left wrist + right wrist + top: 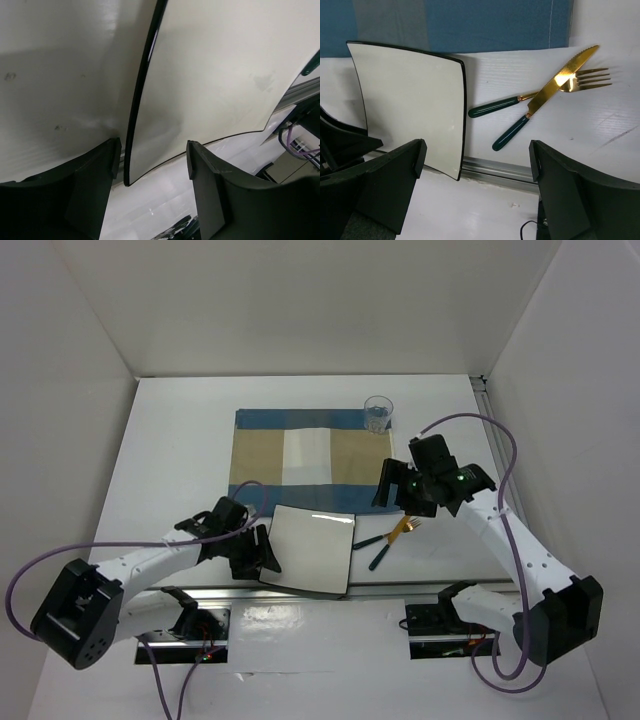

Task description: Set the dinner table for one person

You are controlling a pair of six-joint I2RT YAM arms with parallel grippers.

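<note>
The dinner table [180, 440] is the big white surface which fills most of the top view. A blue-and-tan placemat [310, 455] lies flat in its middle, towards the far side. A glass [378, 413] stands upright at the far right corner of the placemat. The square white plate [312, 548] w/ black rim is in front of the placemat. Its far edge is at the mat's near edge, and its near corner goes over the metal rail [500, 170] at the table's front. The left gripper [154, 145] is at the plate's left side, fingers apart w/ a wide gap. The rim passes btw. them, close to one finger; I cannot tell if it touches. Right of the plate, apart from it, are a fork [495, 107] and a knife [555, 87], both gold w/ dark green handles. The knife is laid across the fork near the tines. The right gripper [477, 150] hangs above this area, wide open and holding nothing.
</note>
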